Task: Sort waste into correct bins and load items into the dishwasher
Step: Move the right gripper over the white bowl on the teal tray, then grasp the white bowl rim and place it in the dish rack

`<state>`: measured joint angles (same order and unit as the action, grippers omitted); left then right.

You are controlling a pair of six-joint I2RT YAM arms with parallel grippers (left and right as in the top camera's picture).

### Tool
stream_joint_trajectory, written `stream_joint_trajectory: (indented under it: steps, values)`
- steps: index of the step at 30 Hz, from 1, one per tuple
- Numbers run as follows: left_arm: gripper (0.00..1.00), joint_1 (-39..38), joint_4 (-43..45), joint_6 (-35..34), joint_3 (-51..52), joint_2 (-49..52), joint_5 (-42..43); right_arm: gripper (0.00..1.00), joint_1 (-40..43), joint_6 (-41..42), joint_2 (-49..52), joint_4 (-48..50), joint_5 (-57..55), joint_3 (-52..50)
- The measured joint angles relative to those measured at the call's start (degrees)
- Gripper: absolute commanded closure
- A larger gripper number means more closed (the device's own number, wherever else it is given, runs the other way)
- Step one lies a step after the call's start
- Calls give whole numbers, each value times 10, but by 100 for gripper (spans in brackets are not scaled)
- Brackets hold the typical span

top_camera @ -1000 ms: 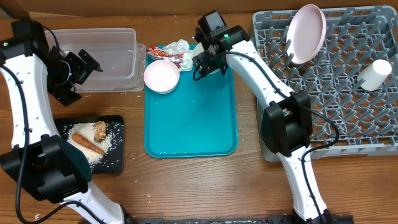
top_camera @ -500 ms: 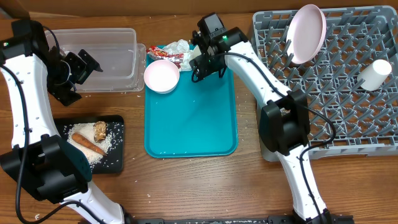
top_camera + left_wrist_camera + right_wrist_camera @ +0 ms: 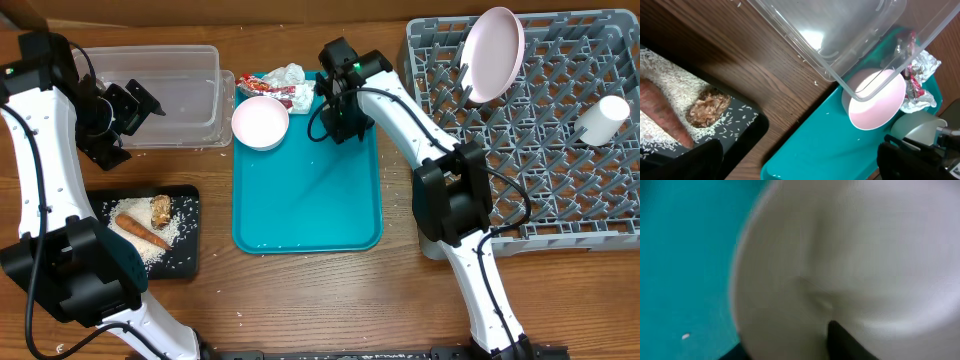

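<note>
Left fingers (image 3: 696, 163) are spread wide with nothing between them, hovering over the near corner of the clear tub (image 3: 203, 52). The right fingers (image 3: 846, 343) are down on the far right corner of the teal tray (image 3: 310, 200), right up against a white bowl (image 3: 850, 255). It fills the wrist cam in one big blur, so honestly I can't tell if they're clamped on it or just touching. A second bowl (image 3: 260, 122) sits on the tray's far left corner, with the crumpled napkin (image 3: 287, 76) and red-and-white wrapper (image 3: 270, 92) just behind it. The carrot stick (image 3: 140, 232), brown chunk (image 3: 161, 209) and rice (image 3: 172, 232) are in the black tray (image 3: 190, 198) on the surface (image 3: 330, 300). The plate (image 3: 494, 52) stands on edge in the dish rack (image 3: 560, 180), and the cup (image 3: 602, 118) lies there too.
</note>
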<state>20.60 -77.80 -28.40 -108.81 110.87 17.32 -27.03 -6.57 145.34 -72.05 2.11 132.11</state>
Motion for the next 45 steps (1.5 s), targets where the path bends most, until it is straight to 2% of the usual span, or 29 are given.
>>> stream_joint_trajectory:
  steps: [1, 2, 3, 17, 21, 24, 29, 34, 39, 45]
  values:
    - [0, 0, 0, 0, 0, 0, 0, 81, -1, 5, -1, -5, 0, 3]
    - [0, 0, 0, 0, 0, 0, 0, 93, -1, 9, -3, -12, 0, 6]
    - [0, 0, 0, 0, 0, 0, 0, 96, -1, 14, -6, -14, 0, 7]
    - [0, 0, 0, 0, 0, 0, 0, 96, 13, 99, -178, -55, -1, 17]
    - [0, 0, 0, 0, 0, 0, 0, 96, 61, 138, -246, -78, 12, 17]
    - [0, 0, 0, 0, 0, 0, 0, 96, 148, 156, -289, -100, 54, 23]
    - [0, 0, 0, 0, 0, 0, 0, 96, 361, 159, -307, -159, 184, 27]
    - [0, 0, 0, 0, 0, 0, 0, 96, 556, 66, -306, -165, 389, -42]
    - [0, 0, 0, 0, 0, 0, 0, 96, 655, -41, -306, -141, 585, -149]
    - [0, 0, 0, 0, 0, 0, 0, 95, 671, -102, -306, -12, 756, -271]
